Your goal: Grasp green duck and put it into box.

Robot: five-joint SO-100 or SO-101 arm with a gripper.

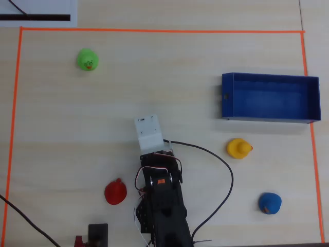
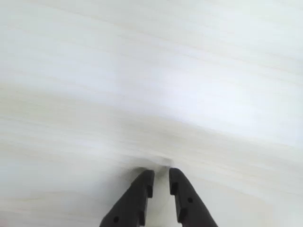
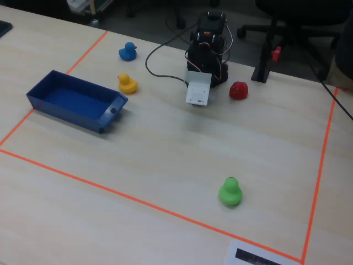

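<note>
The green duck (image 1: 87, 59) (image 3: 230, 191) stands alone on the pale wood table, at the upper left of the overhead view and near the front tape line in the fixed view. The dark blue box (image 1: 226, 98) (image 3: 71, 118) lies empty at the right of the overhead view. My arm is folded back over its base, and its white wrist mount (image 1: 149, 134) (image 3: 198, 91) covers the gripper in both of those views. In the wrist view my gripper (image 2: 161, 174) points at bare table, its black fingers (image 2: 142, 189) a thin slit apart with nothing between them. The duck is far from it.
A yellow duck (image 1: 239, 148) (image 3: 128, 84) sits just below the box, a blue duck (image 1: 269, 203) nearer the corner, and a red duck (image 1: 115, 191) beside the arm base. Orange tape (image 1: 154, 30) frames the work area. A black cable (image 1: 226, 175) loops to the right of the arm.
</note>
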